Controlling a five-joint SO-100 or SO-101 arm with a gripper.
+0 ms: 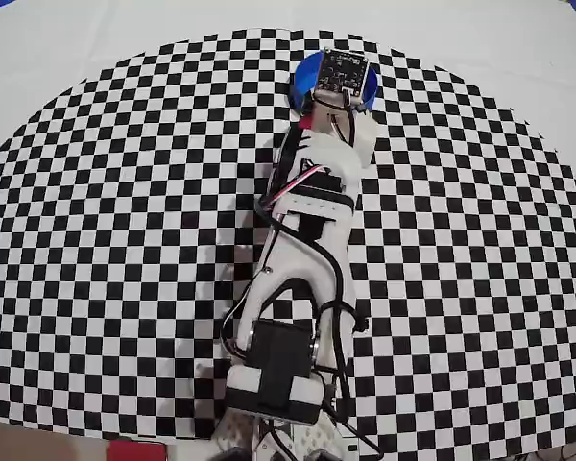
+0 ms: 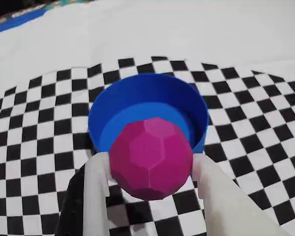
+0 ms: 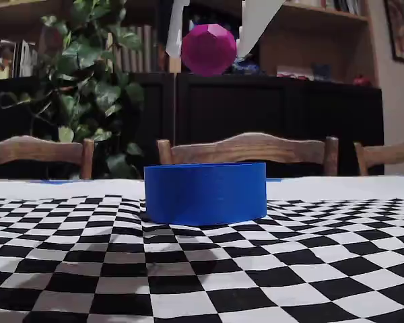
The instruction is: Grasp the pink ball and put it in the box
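Note:
The pink ball (image 2: 151, 157) is a faceted magenta sphere held between my gripper's (image 2: 151, 164) two white fingers (image 2: 96, 187), which are shut on it. In the fixed view the pink ball (image 3: 209, 48) hangs high in the air above the box (image 3: 205, 192), well clear of its rim. The box (image 2: 147, 96) is a round blue tub on the checkered cloth, just beyond the ball in the wrist view. In the overhead view the arm and its camera board cover most of the box (image 1: 305, 79); the ball shows only as a pink sliver (image 1: 305, 123).
A black-and-white checkered cloth (image 1: 115, 211) covers the table, with plain white cloth (image 1: 77, 58) beyond it. Wooden chair backs (image 3: 249, 151), a leafy plant (image 3: 87, 87) and dark cabinets stand behind the table in the fixed view.

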